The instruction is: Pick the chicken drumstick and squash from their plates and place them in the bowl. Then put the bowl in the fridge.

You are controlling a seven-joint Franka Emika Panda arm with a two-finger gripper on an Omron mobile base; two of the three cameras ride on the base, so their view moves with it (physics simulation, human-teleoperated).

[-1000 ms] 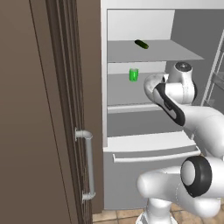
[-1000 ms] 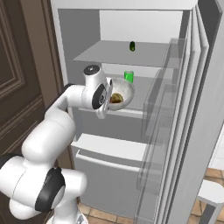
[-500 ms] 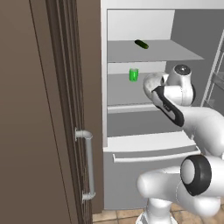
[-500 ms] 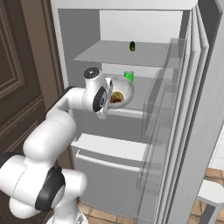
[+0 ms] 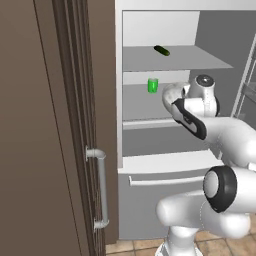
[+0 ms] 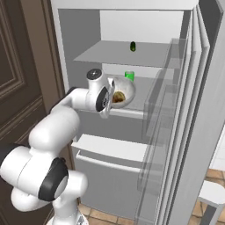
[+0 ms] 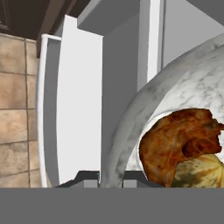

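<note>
Jaws are pressing together on the near wall of the bowl (image 7: 131,131), which the gripper (image 6: 115,100) is carrying at the height of the fridge's middle shelf (image 6: 147,100). The bowl is hanging tilted at the mouth of the fridge (image 5: 165,165), and from the pictures I cannot tell if its bottom is already touching the shelf. Inside the bowl the chicken drumstick (image 7: 177,146) is lying over the squash (image 7: 205,173), both leaning toward the rim. A green can (image 5: 153,85) is standing further back on the same shelf, and a dark green vegetable (image 5: 161,50) is lying on the shelf above. In my judgement, the danger is the tilt: if the bowl is released while leaning, it can roll or the food can slide out. Pushing too deep can also knock the can over.
</note>
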